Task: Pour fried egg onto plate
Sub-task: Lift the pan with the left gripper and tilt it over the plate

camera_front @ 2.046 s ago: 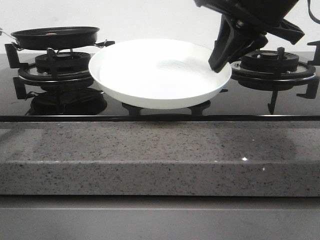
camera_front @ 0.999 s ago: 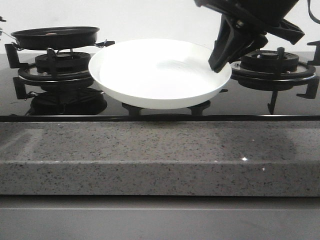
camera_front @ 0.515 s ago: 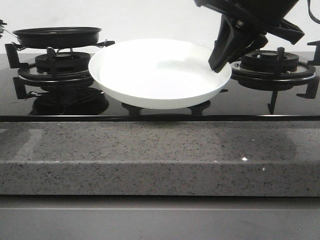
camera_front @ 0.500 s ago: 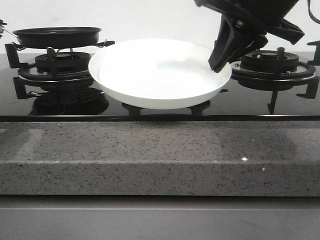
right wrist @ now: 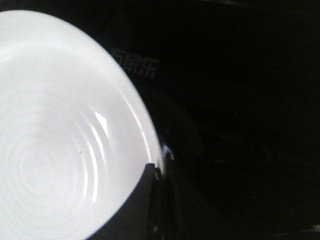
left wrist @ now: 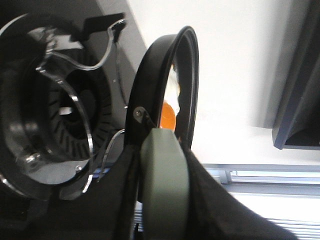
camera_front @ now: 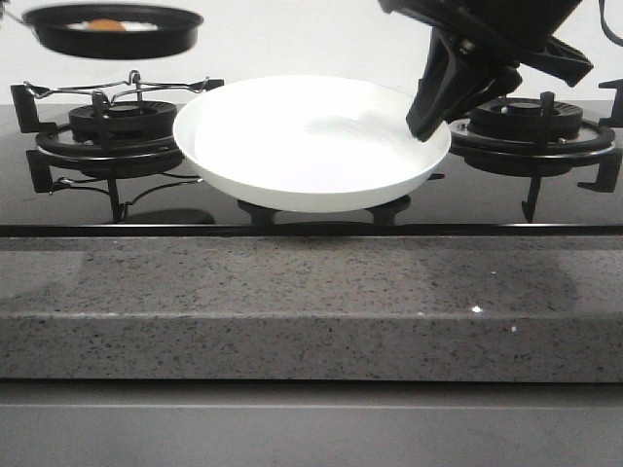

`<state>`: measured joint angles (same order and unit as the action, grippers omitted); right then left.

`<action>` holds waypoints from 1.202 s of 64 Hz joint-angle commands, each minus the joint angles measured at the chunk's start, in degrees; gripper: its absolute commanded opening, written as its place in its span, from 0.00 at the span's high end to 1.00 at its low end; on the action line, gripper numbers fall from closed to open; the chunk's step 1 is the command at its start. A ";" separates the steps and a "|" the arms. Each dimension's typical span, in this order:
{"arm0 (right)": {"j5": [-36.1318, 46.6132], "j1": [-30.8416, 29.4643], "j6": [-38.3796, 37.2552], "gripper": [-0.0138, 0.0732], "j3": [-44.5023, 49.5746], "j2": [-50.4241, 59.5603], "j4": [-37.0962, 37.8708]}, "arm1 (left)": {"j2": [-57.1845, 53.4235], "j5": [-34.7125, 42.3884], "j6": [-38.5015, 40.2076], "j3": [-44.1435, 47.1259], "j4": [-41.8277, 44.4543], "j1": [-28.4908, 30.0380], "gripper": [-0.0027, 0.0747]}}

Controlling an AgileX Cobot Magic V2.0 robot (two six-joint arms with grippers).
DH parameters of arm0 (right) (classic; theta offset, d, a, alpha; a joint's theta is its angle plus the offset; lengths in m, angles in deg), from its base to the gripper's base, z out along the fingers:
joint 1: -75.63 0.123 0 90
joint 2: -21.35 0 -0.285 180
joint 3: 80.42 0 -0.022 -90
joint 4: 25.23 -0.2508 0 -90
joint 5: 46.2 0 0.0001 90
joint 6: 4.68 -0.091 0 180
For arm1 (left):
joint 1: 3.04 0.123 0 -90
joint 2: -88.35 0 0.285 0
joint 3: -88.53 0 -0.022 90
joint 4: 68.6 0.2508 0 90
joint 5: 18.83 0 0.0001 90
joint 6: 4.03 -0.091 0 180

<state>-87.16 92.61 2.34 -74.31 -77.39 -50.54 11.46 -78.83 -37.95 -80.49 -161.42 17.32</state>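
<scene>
The black frying pan (camera_front: 115,31) hangs in the air above the left burner, roughly level. The fried egg (camera_front: 105,25) lies in it, orange yolk showing. In the left wrist view my left gripper (left wrist: 163,200) is shut on the pan's grey-green handle (left wrist: 164,170); the pan (left wrist: 186,75) is seen edge-on, with the egg's yolk (left wrist: 168,116) inside. The white plate (camera_front: 311,141) sits at the hob's middle. My right gripper (camera_front: 428,122) is shut on its right rim. In the right wrist view one finger (right wrist: 145,205) lies inside the plate (right wrist: 60,140).
The left burner (camera_front: 117,126) with its wire trivet stands bare under the pan. The right burner (camera_front: 531,122) is behind my right arm. A speckled grey counter edge (camera_front: 311,302) runs along the front of the black glass hob.
The pan with the egg has risen off the left burner to well above it. The plate and my right gripper have not moved.
</scene>
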 commanded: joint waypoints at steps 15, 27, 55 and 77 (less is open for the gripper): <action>2.30 -0.07 0.58 0.91 -1.27 2.10 -0.60 | -14.32 6.39 -2.07 -1.81 5.31 -6.01 0.99; 2.30 -0.07 0.58 0.91 -1.27 2.10 -0.60 | -20.86 11.65 -2.07 -1.81 13.69 -12.28 0.99; 2.30 -0.07 0.58 0.91 -1.27 2.10 -0.60 | -29.11 30.68 -7.65 -1.81 33.03 -31.92 0.99; 2.30 -0.07 0.58 0.91 -1.27 2.10 -0.60 | -29.51 41.68 -22.57 -1.81 46.62 -48.31 0.99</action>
<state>-87.11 92.61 2.34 -74.31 -77.39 -50.54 -16.25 -44.29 -58.07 -80.38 -117.43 -27.60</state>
